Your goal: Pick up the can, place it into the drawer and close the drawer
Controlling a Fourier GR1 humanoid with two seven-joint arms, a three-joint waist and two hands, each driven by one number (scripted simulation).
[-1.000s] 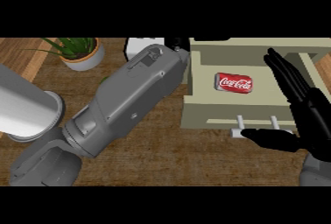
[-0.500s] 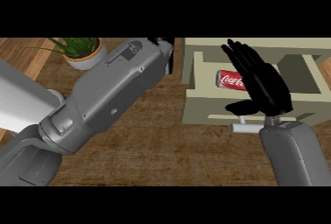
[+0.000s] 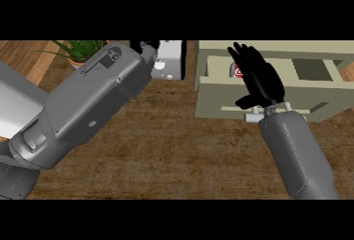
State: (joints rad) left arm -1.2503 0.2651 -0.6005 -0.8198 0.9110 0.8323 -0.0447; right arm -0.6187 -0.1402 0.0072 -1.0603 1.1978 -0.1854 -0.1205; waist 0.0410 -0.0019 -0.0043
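Observation:
The red can lies inside the open beige drawer, with only a sliver of it showing beside my right hand. That hand is open, with straight fingers pointing away from me. It spreads over the drawer's front and its white handle, covering most of the can. My left forearm runs from the lower left to the top middle. Only a bit of the left hand shows there, left of the drawer.
A white and grey appliance stands just left of the drawer unit, next to my left hand. A potted green plant sits at the back left. Brown wooden counter stretches in front of the drawer.
My right hand has slid forward and left over the drawer front, hiding more of the can. The left forearm has shifted slightly left, and the drawer unit still sits in about the same place in view.

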